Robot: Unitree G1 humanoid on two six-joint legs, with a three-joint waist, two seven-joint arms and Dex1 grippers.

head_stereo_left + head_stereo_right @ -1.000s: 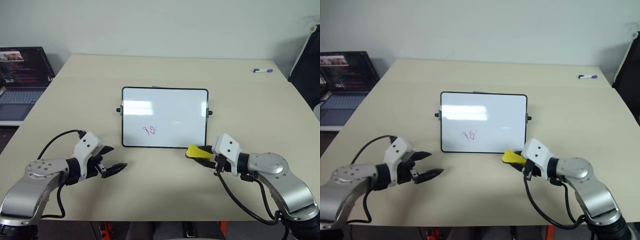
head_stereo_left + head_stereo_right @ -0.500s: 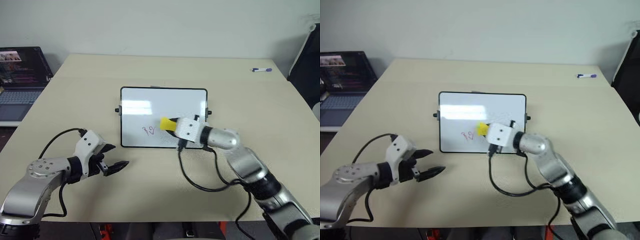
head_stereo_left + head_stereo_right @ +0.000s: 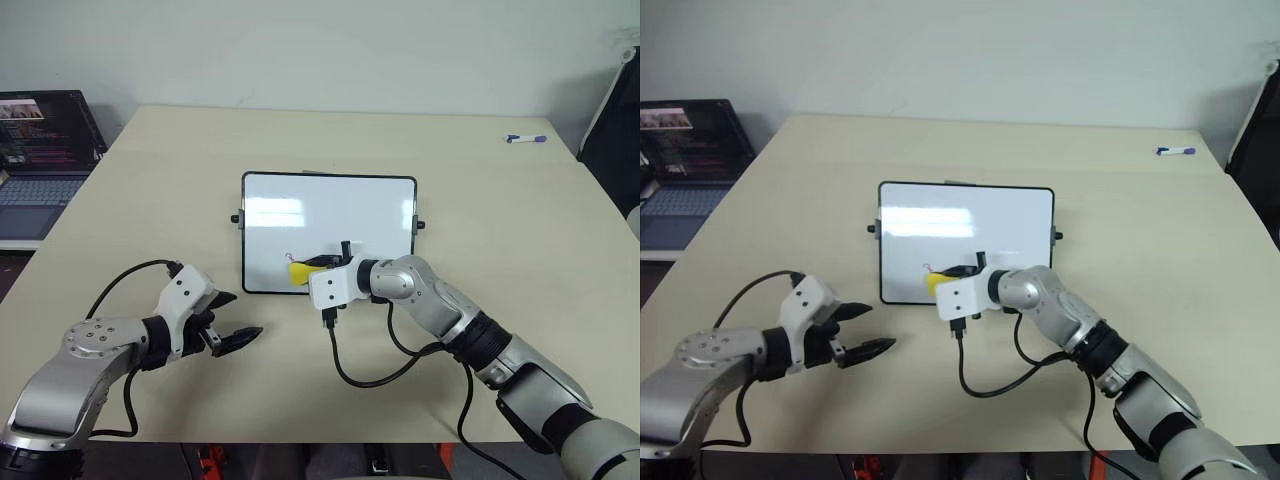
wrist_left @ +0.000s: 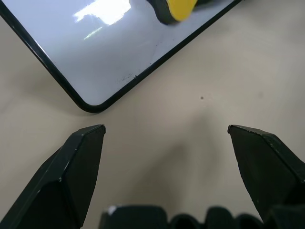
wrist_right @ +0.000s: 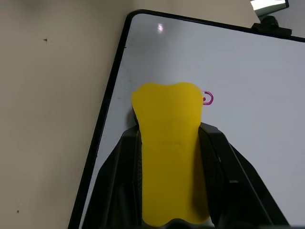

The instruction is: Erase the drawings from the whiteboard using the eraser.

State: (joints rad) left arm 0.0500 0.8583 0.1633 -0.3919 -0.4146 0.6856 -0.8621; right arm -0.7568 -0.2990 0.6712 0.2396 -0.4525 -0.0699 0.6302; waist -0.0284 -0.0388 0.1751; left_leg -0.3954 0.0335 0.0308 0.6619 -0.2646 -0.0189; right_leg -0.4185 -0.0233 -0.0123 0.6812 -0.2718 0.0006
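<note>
Pressing the yellow eraser [image 5: 169,152] onto the whiteboard [image 3: 330,205], the right tool [image 3: 318,268] has its fingers clamped on the block's sides. The eraser sits over the drawings near the board's lower left corner; a small loop of red-purple ink [image 5: 208,98] peeks out beside it. The left tool [image 3: 232,322] hovers over the worktop [image 3: 520,230] just short of that corner, fingers spread wide, holding nothing.

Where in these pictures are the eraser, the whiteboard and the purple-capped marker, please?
eraser [image 5: 169,148], right wrist view, on its yellow top face.
whiteboard [image 3: 330,215], left eye view, on the bare white surface.
marker [image 3: 524,139], left eye view, on the middle of its barrel.
</note>
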